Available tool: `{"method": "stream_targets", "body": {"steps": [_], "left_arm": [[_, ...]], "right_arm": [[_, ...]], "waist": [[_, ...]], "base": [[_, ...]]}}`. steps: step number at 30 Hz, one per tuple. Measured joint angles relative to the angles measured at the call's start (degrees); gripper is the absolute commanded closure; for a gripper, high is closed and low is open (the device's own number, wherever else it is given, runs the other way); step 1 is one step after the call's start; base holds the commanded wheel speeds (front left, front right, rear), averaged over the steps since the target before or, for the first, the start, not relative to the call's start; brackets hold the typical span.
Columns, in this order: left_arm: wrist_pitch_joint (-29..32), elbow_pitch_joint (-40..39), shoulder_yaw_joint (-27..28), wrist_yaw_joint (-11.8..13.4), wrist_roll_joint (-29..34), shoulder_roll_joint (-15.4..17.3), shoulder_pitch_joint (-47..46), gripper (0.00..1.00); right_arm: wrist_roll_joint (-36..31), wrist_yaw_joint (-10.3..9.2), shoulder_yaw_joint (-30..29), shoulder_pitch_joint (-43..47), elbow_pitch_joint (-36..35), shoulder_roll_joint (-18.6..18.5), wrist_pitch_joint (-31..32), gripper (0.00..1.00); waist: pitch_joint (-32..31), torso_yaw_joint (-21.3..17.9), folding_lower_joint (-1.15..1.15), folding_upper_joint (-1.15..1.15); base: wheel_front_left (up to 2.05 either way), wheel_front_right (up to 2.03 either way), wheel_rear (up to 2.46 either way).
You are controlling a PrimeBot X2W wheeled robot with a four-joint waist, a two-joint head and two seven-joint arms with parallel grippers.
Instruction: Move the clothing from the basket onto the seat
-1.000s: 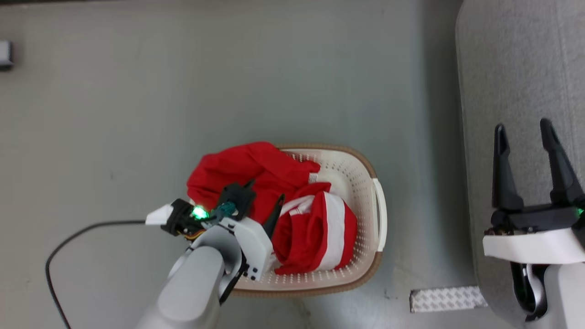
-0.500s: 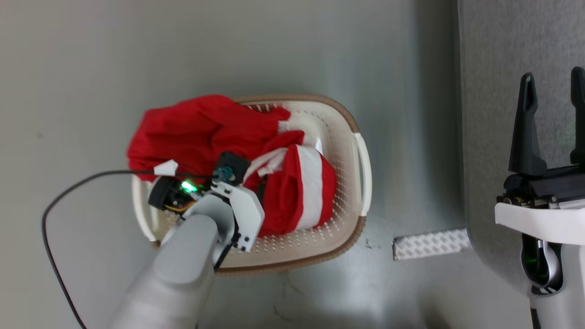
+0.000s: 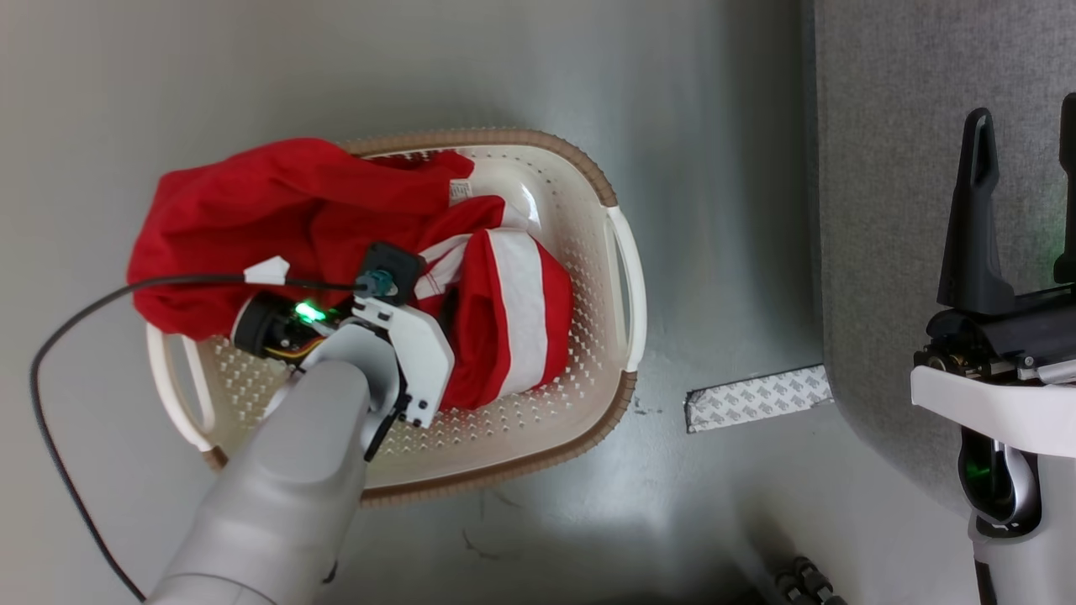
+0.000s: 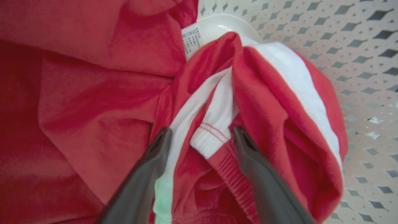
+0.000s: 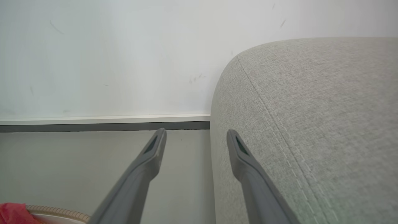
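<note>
Gaping claw (image 5: 195, 132) at grey seat (image 5: 311, 124) edge

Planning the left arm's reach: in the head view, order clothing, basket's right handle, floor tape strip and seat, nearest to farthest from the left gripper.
1. clothing, at the left gripper.
2. right handle, on the basket.
3. tape strip, floor beyond the basket.
4. seat, far right.

Pale grey rounded forearm (image 3: 282, 483), white angular wrist plate (image 3: 423, 357), green light (image 3: 308, 313), black cable (image 3: 193, 278), right gripper (image 3: 1025, 109) with long dark tapered fingers (image 3: 975, 235)
</note>
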Motion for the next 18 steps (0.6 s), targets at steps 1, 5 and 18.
{"method": "stream_targets", "body": {"steps": [1, 5, 18], "left_arm": [[-0.02, 0.22, 0.0, 0.05, 0.0, 0.12, -0.31, 0.0], [0.55, 1.69, -0.44, 0.51, 0.05, 0.52, -1.16, 0.0], [-0.05, 5.54, -3.03, -0.01, 0.52, -0.16, -2.71, 1.0]], "right_arm": [[0.08, 0.01, 0.03, 0.0, -0.16, 0.01, -0.02, 0.0], [0.14, 0.03, 0.32, 0.0, -0.74, 0.01, -0.04, 0.0], [1.09, 0.21, 0.2, 0.19, -0.47, 0.36, -0.19, 0.0]], "waist": [[0.26, -0.17, 0.0, 0.0], [1.15, -0.81, -0.01, 0.0], [1.37, -2.15, -0.01, 0.01]], "base": [[0.0, 0.0, 0.0], [0.0, 0.0, 0.0], [0.0, 0.0, 0.0]]}}
